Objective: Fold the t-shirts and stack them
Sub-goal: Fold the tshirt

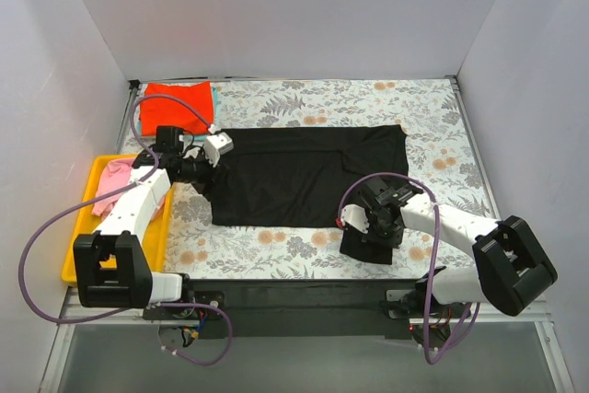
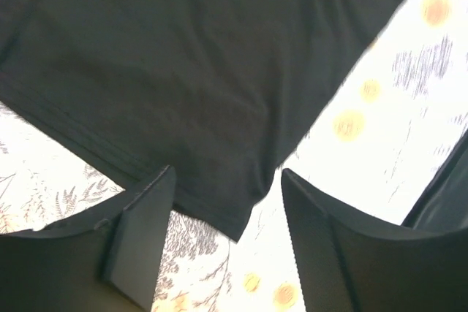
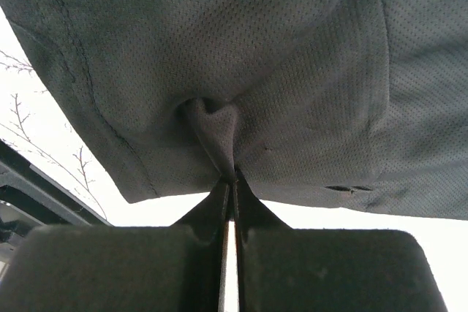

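The large black t-shirt (image 1: 308, 175) lies spread across the middle of the floral table cloth. My left gripper (image 1: 204, 169) is open at the shirt's left edge; in the left wrist view a corner of the black shirt (image 2: 183, 85) lies below my open fingers (image 2: 139, 235), untouched. My right gripper (image 1: 373, 225) is shut on a pinch of the black shirt (image 3: 241, 71) at its near right corner, where cloth hangs off it (image 1: 368, 248). A red-orange t-shirt (image 1: 178, 105) lies folded at the back left on a teal one (image 1: 214, 96). A pink t-shirt (image 1: 117, 176) lies in the tray.
A yellow plastic tray (image 1: 81, 255) sits along the table's left side beside my left arm. White walls close the back and both sides. The floral table cloth (image 1: 423, 126) shows around the shirt.
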